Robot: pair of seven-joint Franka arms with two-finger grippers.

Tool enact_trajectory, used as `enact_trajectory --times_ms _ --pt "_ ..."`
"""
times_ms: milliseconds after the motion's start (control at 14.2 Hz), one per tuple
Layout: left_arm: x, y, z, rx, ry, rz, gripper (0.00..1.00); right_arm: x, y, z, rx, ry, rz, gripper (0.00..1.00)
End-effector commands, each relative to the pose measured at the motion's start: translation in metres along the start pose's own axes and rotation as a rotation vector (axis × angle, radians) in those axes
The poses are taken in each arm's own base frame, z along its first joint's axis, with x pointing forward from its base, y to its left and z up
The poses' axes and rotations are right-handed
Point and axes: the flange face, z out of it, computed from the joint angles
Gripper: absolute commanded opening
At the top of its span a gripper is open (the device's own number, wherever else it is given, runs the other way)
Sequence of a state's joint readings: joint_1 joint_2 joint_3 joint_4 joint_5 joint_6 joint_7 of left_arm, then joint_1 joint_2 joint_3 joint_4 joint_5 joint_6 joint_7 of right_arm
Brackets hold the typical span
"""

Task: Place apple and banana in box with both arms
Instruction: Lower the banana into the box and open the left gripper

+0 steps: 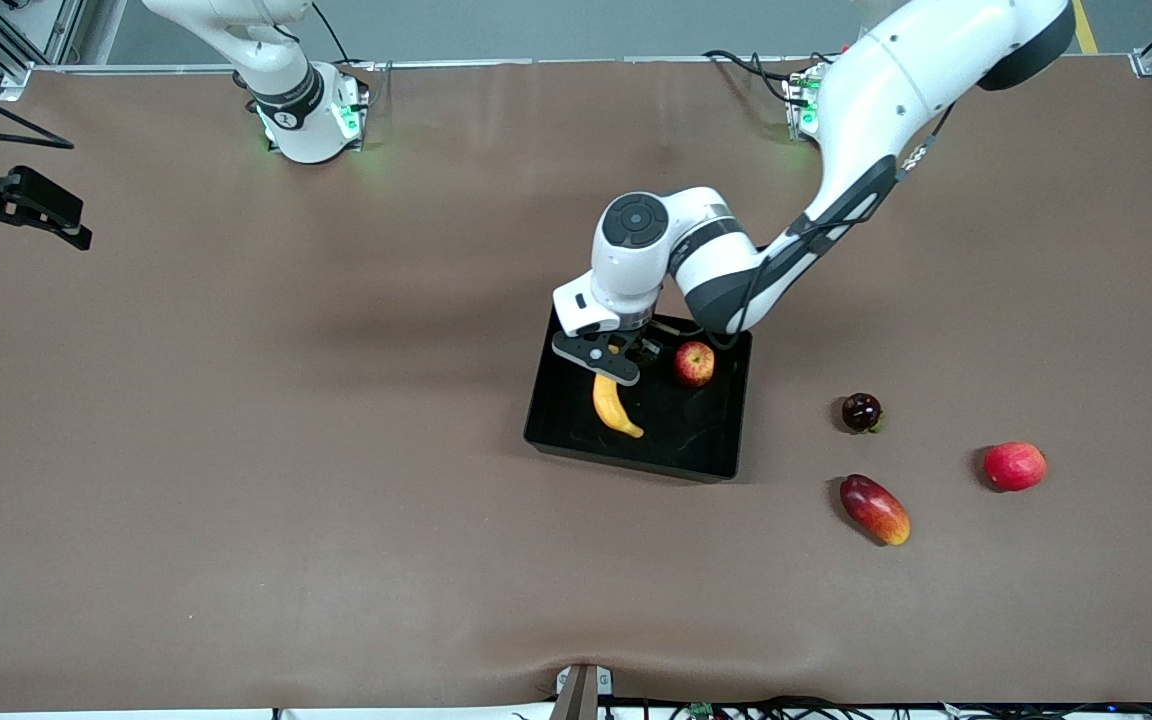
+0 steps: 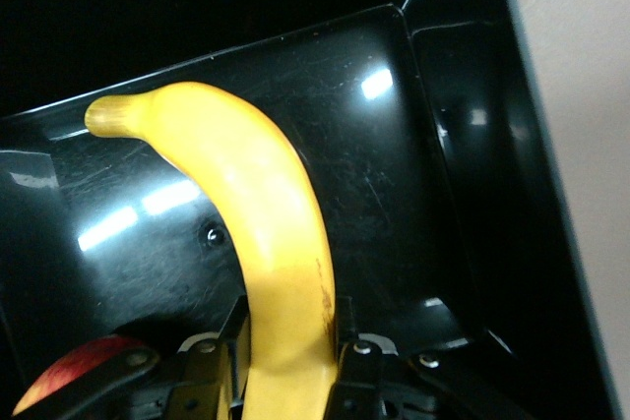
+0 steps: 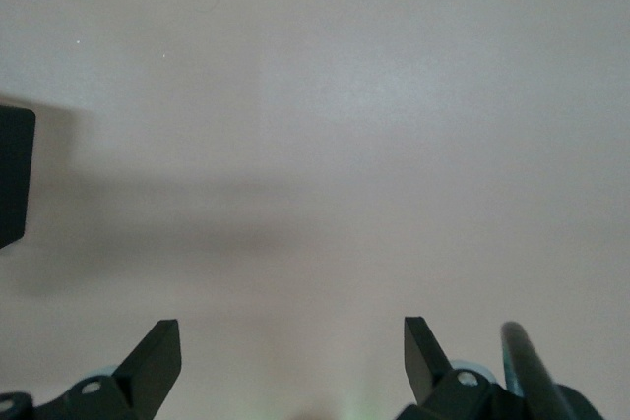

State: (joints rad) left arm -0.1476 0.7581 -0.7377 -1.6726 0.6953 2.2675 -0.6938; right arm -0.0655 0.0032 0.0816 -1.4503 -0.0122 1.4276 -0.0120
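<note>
banana down in the box, my grip not yet let go

my left gripper [image 1: 615, 366] is over the box [image 1: 576, 445], down among its walls, with its fingers [image 2: 219, 366] clamped on one end of the banana [image 1: 614, 406]. in the left wrist view the banana [image 2: 266, 243] runs out from between the pads and across the glossy black floor of the box [image 2: 472, 194]; whether it already rests on that floor i cannot tell. the apple [image 1: 694, 363] sits inside the box, just beside my gripper, toward the left arm's end.

so i judge the apple done and the banana all but done: what is left is to open, lift out and clear the box.

my right gripper [image 3: 291, 361] waits over bare table at the right arm's end, jaws wide apart and holding nothing.

the table [image 1: 236, 450] is covered with a smooth brown mat, slightly rippled at the edge nearest the front camera. three other fruits lie on it toward the left arm's end, well apart from the box: a dark round fruit [image 1: 861, 412], a red-and-yellow mango [image 1: 875, 509] and a red round fruit [image 1: 1015, 466]. past the table i see grey floor and metal frame posts.
</note>
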Motion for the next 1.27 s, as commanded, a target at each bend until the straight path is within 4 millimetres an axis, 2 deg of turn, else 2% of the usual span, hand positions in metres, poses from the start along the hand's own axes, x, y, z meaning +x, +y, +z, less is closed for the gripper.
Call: enact_trajectory --times_ms 0,141,424,495,636,777,848,919,1060,1131,1201 --pt "-0.001 0.009 0.016 0.017 0.025 -0.001 0.00 -0.001 0.004 -0.003 0.011 -0.003 -0.007 1.00" --pt "-0.003 0.012 0.027 0.000 0.018 -0.001 0.00 -0.001 0.004 -0.003 0.011 -0.003 -0.007 1.00" --pt "-0.004 0.009 0.035 -0.003 0.008 -0.006 0.00 -0.001 0.004 -0.003 0.011 -0.003 -0.007 1.00" --pt "0.000 0.002 0.036 0.007 0.010 -0.014 0.10 -0.001 0.004 -0.003 0.011 -0.003 -0.007 1.00" --pt "0.008 -0.007 0.036 0.012 0.021 -0.030 0.20 -0.001 0.005 -0.003 0.011 -0.003 -0.006 1.00" --pt "0.011 -0.009 0.038 0.009 0.021 -0.036 0.62 -0.001 0.005 -0.003 0.011 -0.003 -0.006 1.00" --pt "0.011 -0.009 0.038 0.009 0.023 -0.036 0.96 -0.001 0.005 -0.003 0.011 -0.005 -0.006 1.00" --pt "0.014 -0.011 0.032 0.010 0.032 -0.038 1.00 -0.001 0.005 -0.002 0.011 -0.005 -0.006 1.00" --pt "0.025 -0.016 0.016 0.023 0.046 -0.058 1.00 -0.001 0.004 -0.003 0.011 -0.005 -0.007 1.00" --pt "0.032 -0.023 0.003 0.038 0.053 -0.075 1.00 -0.001 0.004 -0.003 0.011 -0.005 -0.007 1.00" --pt "0.041 -0.035 -0.017 0.046 0.070 -0.098 1.00 -0.001 0.004 -0.003 0.011 -0.005 -0.007 1.00"
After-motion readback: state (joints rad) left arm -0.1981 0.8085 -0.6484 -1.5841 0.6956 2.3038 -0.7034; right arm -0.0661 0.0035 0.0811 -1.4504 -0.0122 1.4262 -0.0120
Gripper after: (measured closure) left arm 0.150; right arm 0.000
